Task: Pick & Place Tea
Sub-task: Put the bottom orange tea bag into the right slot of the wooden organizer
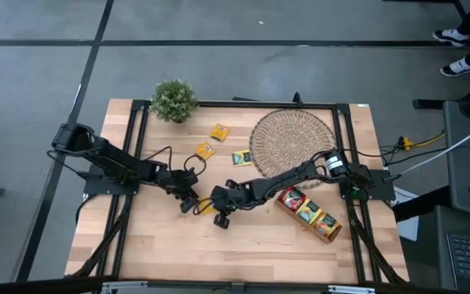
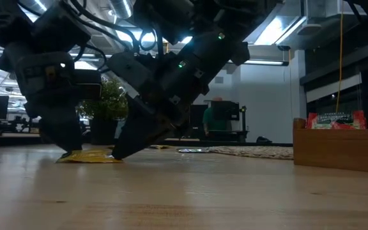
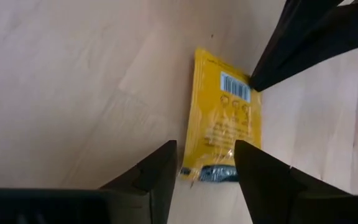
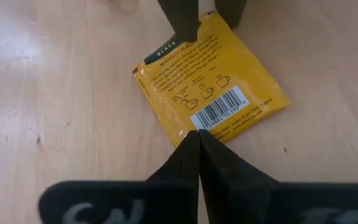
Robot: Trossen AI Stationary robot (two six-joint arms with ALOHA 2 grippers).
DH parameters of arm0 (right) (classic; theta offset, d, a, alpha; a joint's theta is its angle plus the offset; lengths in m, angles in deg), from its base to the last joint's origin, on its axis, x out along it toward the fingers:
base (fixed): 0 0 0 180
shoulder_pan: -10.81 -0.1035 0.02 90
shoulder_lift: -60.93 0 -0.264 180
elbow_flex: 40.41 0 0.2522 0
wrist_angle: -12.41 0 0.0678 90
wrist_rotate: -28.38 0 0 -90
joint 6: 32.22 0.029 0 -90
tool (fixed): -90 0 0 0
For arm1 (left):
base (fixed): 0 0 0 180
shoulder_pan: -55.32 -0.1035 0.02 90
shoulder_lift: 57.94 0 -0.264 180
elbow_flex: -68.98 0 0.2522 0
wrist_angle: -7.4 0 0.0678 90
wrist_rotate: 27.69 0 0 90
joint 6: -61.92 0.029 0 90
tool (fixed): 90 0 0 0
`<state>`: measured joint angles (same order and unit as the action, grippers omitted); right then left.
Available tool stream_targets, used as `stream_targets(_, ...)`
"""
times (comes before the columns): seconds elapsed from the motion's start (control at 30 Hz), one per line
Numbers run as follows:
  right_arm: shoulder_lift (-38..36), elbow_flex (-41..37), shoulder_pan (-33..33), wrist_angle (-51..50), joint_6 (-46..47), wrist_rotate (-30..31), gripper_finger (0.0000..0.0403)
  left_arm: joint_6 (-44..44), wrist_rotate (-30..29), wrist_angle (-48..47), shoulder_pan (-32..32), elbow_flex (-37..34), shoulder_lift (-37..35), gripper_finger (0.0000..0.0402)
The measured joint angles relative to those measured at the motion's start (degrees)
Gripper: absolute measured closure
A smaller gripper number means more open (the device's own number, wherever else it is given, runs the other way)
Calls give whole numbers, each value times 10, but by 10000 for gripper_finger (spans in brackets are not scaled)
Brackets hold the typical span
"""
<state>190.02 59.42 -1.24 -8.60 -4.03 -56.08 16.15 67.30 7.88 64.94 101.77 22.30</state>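
A yellow tea sachet (image 4: 210,93) lies flat on the wooden table (image 1: 243,245), between my two grippers. My left gripper (image 3: 204,149) is open and comes from the table's left. Its fingers stand on either side of the sachet's dark-labelled end (image 3: 209,172). My right gripper (image 4: 197,134) is shut and reaches in from the right, its tips at the sachet's barcode end. The low view shows the sachet (image 2: 88,156) flat under both grippers. More tea lies farther back: two yellow sachets (image 1: 219,131) (image 1: 205,150) and a green one (image 1: 241,158). My right gripper sets its shut fingertips (image 4: 197,146) on the sachet's edge beside the barcode (image 4: 213,115). It slants down from the table's right side. The sachet lies flat on the table. Whether my left gripper's fingers (image 3: 160,168) touch the sachet I cannot tell.
A round woven mat (image 1: 292,139) lies at the far right. A long wooden tray (image 1: 326,233) holding sachets sits at the right, near my right arm. A small potted plant (image 1: 175,100) stands at the far left corner. Bare wood lies along the near edge.
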Motion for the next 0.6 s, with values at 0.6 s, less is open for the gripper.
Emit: stream_targets(0.6,0,0,0,9,15,32,387,45,25,12,1,-1,10,384)
